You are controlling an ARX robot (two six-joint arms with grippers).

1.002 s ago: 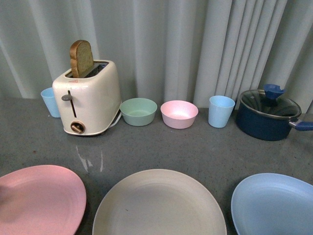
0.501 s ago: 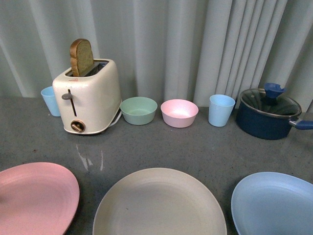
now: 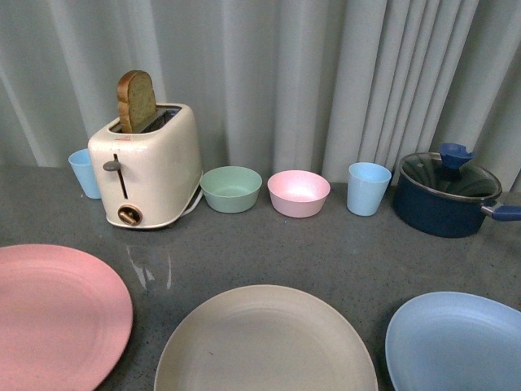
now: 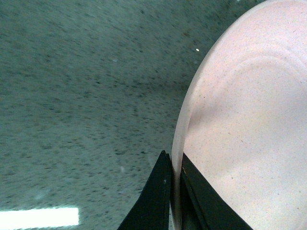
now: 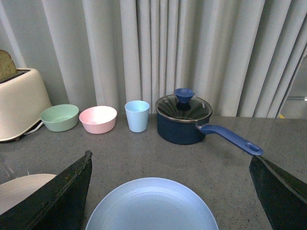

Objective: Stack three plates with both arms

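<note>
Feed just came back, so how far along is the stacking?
Done: nothing is stacked; the pink plate, beige plate and blue plate are apart. In hand: the left tool is pinched on the pink plate's rim. The right tool is open near the blue plate, holding nothing. Left: set pink on another plate, then add the third.

I see a kitchen-like setup, prob. staged: grey speckled table (image 3: 326, 248) w/ a cream toaster (image 3: 151, 167) holding a bread slice (image 3: 136, 99), a blue lidded pot (image 3: 444, 197), a green bowl (image 3: 231, 188), a blue cup (image 3: 368, 188), a beige plate (image 3: 265, 342); plain pleated curtain (image 3: 326, 73) behind.
</note>
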